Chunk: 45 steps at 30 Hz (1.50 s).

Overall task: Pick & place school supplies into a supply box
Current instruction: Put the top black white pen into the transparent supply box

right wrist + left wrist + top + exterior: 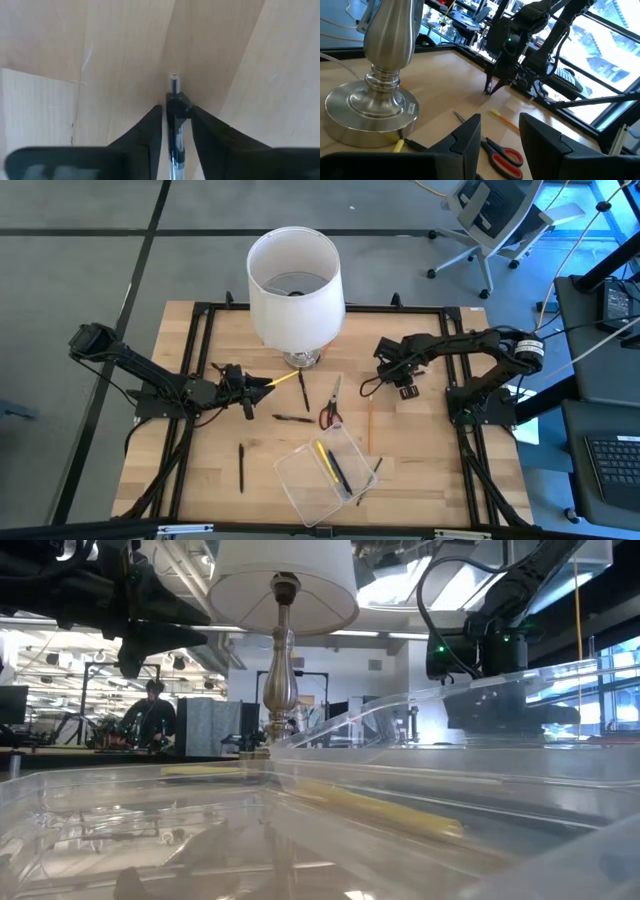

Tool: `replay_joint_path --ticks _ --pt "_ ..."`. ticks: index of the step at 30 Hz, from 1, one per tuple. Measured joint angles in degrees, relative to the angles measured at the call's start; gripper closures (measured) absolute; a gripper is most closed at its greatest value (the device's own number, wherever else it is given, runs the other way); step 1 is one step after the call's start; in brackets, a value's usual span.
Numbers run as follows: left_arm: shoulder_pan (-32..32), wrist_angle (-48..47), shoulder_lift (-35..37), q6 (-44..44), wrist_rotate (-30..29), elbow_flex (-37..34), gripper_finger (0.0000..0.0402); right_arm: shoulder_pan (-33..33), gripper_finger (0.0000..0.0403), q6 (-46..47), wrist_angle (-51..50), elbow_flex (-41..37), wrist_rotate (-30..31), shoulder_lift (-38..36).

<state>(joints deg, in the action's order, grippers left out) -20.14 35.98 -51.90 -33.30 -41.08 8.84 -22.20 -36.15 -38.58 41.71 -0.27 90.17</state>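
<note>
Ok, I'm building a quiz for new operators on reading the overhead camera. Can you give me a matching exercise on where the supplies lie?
Things:
1. small red-handled scissors
2. shallow clear plastic box
3. lone thin black pen
4. thin orange pencil

Places:
a. holds a yellow pencil and a dark pen
b. on the wood, just right of the scissors
c. between the white-shaded lamp and the box
d. on the wood, left of the box

Pairs: 1-c, 2-a, 3-d, 4-b
</note>
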Motion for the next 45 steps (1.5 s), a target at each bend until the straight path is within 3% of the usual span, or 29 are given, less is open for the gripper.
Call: replay_joint_path --ticks 6,14,28,34,45 --pt "0.00 -0.01 0.00 0.00 0.00 -0.01 0.0274 0.00 0.0335 0.03 0.28 -0.04 0.20 0.02" --pt "-0.02 -0.01 0.00 0.00 0.00 -0.02 0.0274 0.00 0.0327 2.42 -0.25 0.24 0.35 0.18" --pt "0.00 -0.02 0.00 0.00 0.02 -0.02 0.0274 0.69 0.0340 10.49 -10.18 11.18 -1.18 0.58" --pt "-0.02 0.00 0.00 0.00 0.02 -0.02 0.0274 2.58 0.0358 11.85 -11.47 15.94 -5.76 0.47" --pt "-0.01 -0.02 0.00 0.00 0.02 0.00 0.0274 5.10 0.0359 14.10 -12.19 18.12 -5.90 0.37"
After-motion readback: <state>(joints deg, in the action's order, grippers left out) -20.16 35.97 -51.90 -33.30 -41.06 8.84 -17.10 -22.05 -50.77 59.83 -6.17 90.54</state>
